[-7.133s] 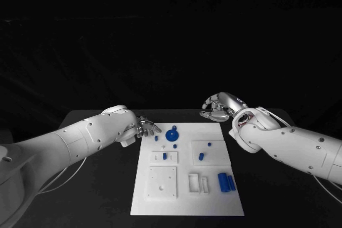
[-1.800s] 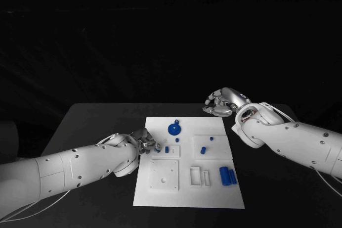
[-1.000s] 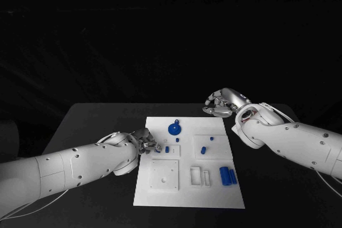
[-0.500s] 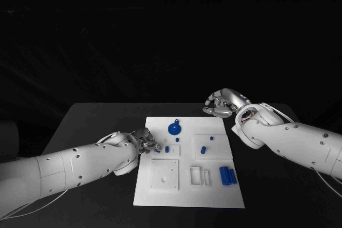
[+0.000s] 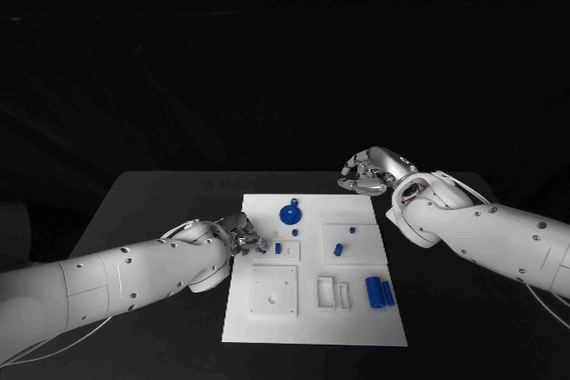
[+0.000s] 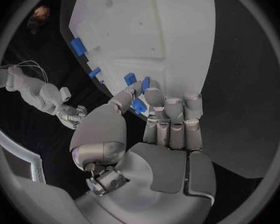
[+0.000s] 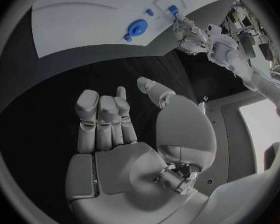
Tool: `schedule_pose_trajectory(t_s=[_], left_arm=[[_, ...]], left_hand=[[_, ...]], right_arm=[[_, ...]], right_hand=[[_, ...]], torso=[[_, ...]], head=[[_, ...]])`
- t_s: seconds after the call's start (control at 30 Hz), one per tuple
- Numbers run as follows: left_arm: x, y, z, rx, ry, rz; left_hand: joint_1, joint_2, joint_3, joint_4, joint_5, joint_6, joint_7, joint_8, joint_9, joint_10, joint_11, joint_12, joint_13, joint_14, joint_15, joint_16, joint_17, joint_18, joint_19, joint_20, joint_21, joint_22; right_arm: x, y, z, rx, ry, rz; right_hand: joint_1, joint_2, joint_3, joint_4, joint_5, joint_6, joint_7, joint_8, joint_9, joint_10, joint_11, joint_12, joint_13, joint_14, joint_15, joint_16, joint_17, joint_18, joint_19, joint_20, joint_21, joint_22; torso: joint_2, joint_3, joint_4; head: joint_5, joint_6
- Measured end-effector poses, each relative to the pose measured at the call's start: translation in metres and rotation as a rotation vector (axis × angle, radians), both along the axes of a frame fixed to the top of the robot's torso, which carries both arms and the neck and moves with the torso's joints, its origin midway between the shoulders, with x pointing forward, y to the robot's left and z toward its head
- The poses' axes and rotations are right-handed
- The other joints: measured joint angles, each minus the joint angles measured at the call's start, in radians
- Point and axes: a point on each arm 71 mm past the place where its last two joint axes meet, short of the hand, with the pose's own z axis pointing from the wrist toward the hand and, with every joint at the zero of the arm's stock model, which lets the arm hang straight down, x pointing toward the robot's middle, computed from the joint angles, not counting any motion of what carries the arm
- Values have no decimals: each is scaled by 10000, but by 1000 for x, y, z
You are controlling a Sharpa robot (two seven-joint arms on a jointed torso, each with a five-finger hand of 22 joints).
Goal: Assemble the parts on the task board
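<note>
The white task board (image 5: 315, 322) lies in the middle of the black table. My left hand (image 5: 241, 234) is at the board's left edge, and between its thumb and a finger it pinches a small blue part (image 6: 138, 106), low over the board beside another small blue part (image 5: 277, 250). A blue disc (image 5: 291, 213) sits near the far end. Blue pegs (image 5: 338, 250) and two blue cylinders (image 5: 378, 292) are on the right half. My right hand (image 5: 366, 172) hovers over the table beyond the board's far right corner, holding nothing, with its thumb apart from the fingers (image 7: 102, 119).
A white square plate with a hole (image 5: 272, 291) and a slotted white holder (image 5: 333, 293) take up the board's near half. Black table (image 5: 155, 207) surrounds the board on all sides, with its far edge just behind my right hand.
Since the oldest frame my left hand has come nearer along the board's left edge, bringing the small blue part from beside the disc. Over the last second nothing moved.
</note>
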Motion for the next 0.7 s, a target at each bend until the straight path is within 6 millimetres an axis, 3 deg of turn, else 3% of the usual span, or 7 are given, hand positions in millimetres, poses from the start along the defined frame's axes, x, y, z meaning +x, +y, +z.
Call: schedule_pose_trajectory(t_s=[0.43,0.7], left_arm=[[1,-1,0,68,27,-47],[2,-1,0,117,33,-87]], left_hand=[[0,0,-17,17,-60,20,20,79,40,1,0,0,-2,0,0,0,-1,-20,-1,1,0,7],[237,-237,-76,77,-191,39,3,156,37,8,-5,109,40,3,-2,73,19,-25,-1,1,40,6]], right_arm=[[0,0,0,-1,4,3],[0,0,0,-2,6,3]], right_hand=[[0,0,0,0,0,0,0,0,-1,3,0,0,1,0,0,0,8,0,6,9,0,-1],[0,0,0,0,39,0,0,0,8,5,-1,0,-1,0,0,0,8,1,7,12,0,-1]], torso=[[0,0,-1],[0,1,-4]], head=[[-5,-19],[-6,-37]])
